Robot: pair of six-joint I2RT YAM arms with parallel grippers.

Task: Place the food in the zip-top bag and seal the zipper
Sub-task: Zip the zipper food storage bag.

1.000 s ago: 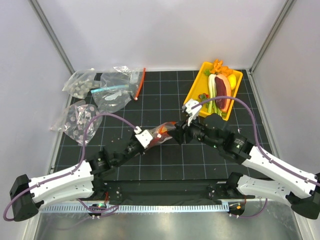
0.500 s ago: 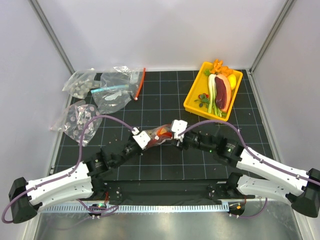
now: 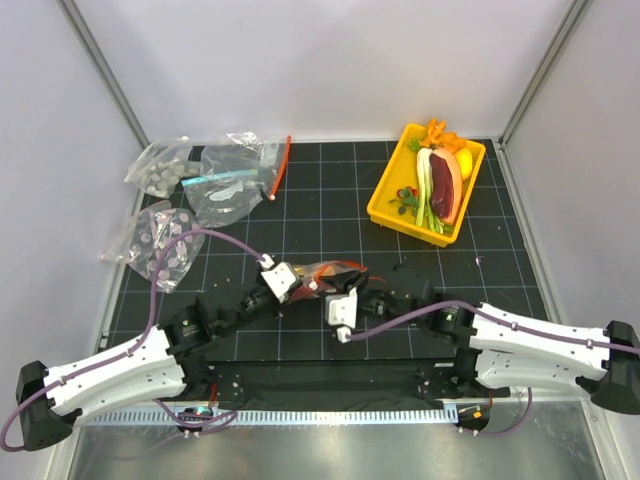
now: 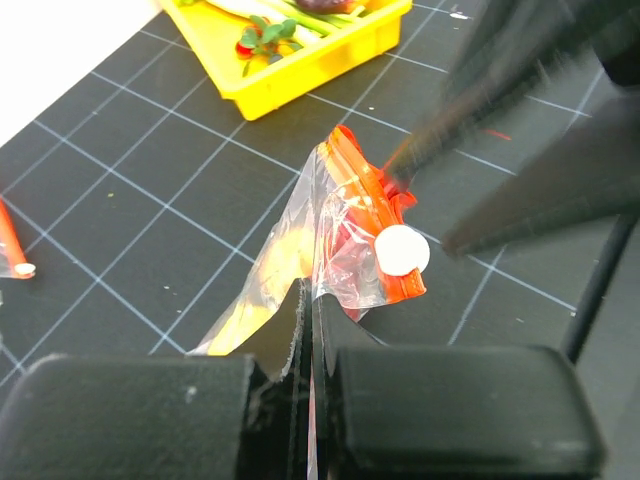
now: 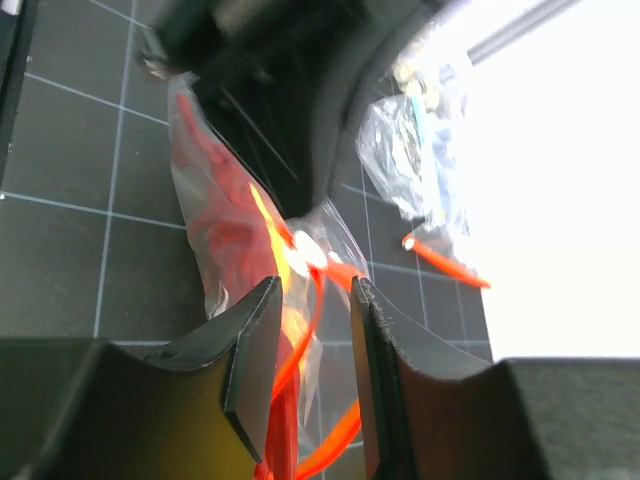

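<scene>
Bag containing red lobster, clamped by closed left gripper; right gripper narrowly parted, astride zipper. Filled tray well apart.

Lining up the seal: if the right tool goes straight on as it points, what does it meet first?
The zipper of the zip-top bag, lying between the right tool's fingers; behind it probably the left tool, though depth is unclear.

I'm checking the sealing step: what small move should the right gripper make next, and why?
Probably close the right gripper onto the zipper. Its jaws straddle the strip but are not yet pinching it, while the left gripper is shut on the edge of the zip-top bag, bracing it.
</scene>
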